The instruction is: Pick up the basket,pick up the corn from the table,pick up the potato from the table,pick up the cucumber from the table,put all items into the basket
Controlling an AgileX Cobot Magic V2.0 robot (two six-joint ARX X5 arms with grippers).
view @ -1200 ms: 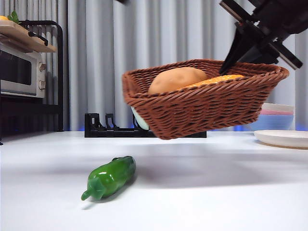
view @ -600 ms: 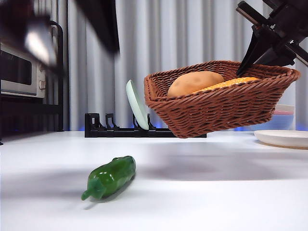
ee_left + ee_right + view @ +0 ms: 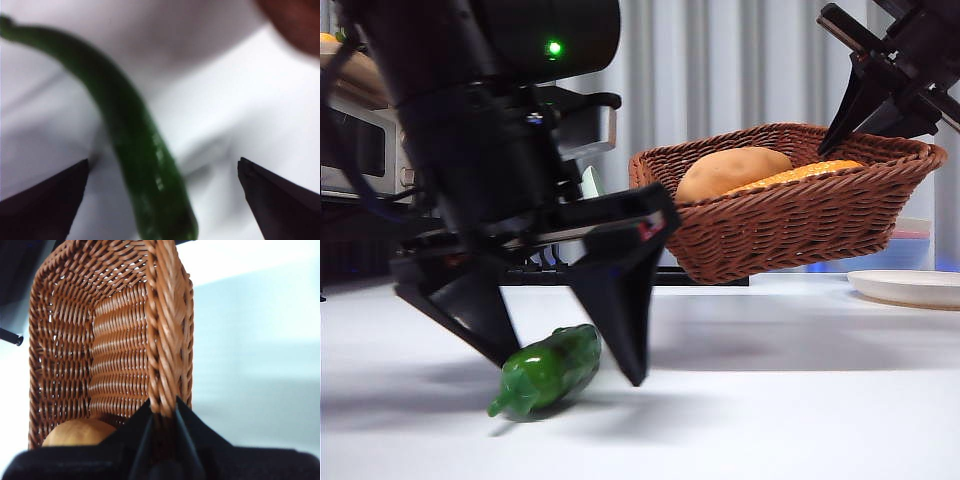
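The glossy green cucumber [image 3: 545, 370] lies on the white table, stem toward the camera. My left gripper [image 3: 570, 368] has come down over it, jaws open and standing on either side; in the left wrist view the cucumber [image 3: 135, 145] runs between the jaws of the left gripper [image 3: 163, 162], which are well apart. The brown wicker basket [image 3: 790, 225] hangs tilted above the table, with my right gripper [image 3: 875, 105] shut on its far right rim. Inside it lie the tan potato [image 3: 732, 172] and the orange corn [image 3: 802, 172]. In the right wrist view the right gripper [image 3: 162, 415] pinches the braided rim of the basket [image 3: 115, 340], with the potato [image 3: 75, 432] below.
A black dish rack [image 3: 720, 278] with a pale plate [image 3: 588, 185] stands behind the left arm. A microwave [image 3: 360, 150] sits on a shelf at the far left. At the right edge are a flat white plate [image 3: 910, 287] and stacked bowls [image 3: 910, 240].
The left arm has dropped from the upper left down onto the cucumber, jaws open around it. The held basket has drifted to the right. The cucumber has not moved.
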